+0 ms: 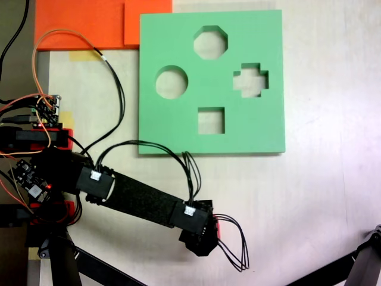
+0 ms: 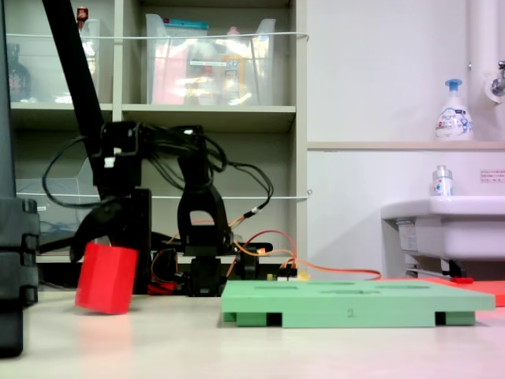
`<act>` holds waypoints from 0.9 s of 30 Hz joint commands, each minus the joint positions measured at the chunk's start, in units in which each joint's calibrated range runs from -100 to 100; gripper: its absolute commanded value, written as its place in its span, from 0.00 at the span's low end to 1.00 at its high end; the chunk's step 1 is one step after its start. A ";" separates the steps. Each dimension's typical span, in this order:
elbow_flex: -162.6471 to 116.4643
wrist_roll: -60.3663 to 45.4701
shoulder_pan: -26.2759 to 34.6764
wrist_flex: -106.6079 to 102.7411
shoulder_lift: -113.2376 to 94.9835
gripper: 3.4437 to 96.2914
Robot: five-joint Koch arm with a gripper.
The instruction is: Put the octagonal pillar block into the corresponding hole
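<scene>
A: Holding anything yet?

B: Yes. Gripper (image 2: 101,237) clamped on the octagonal pillar block (image 2: 106,278), red, tilted, lower corner close to or touching the table (image 2: 260,351), well off the green foam board (image 2: 355,304) toward the second exterior view's left. In the first exterior view, only a sliver of red showing beside the gripper (image 1: 205,235), below the board's near edge.

A: How to do the carry well?

B: Probably: lift clear of the board's edge first, then travel over the square cutout (image 1: 211,120) to the eight-sided hole (image 1: 210,42) at the board's far side. Level the block, turn so flats match flats, lower straight. Foam likely to catch if crooked.

A: Anything in the cutouts?

B: Nothing. Round hole (image 1: 171,82), cross-shaped hole (image 1: 250,80), square and octagon all show bare table. Clear bins (image 2: 209,59) on shelves behind the board, contents too blurred to name.
</scene>
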 commanded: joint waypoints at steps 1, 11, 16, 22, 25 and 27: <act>0.98 0.68 0.78 -4.60 -9.37 0.40; 0.38 10.55 9.62 -4.60 -35.20 0.40; -0.71 22.52 19.78 -4.60 -38.56 0.40; -0.32 34.82 30.18 -4.60 -31.43 0.40; -0.32 39.80 33.36 -4.60 -28.08 0.40; -0.22 41.90 34.48 -0.17 -26.41 0.40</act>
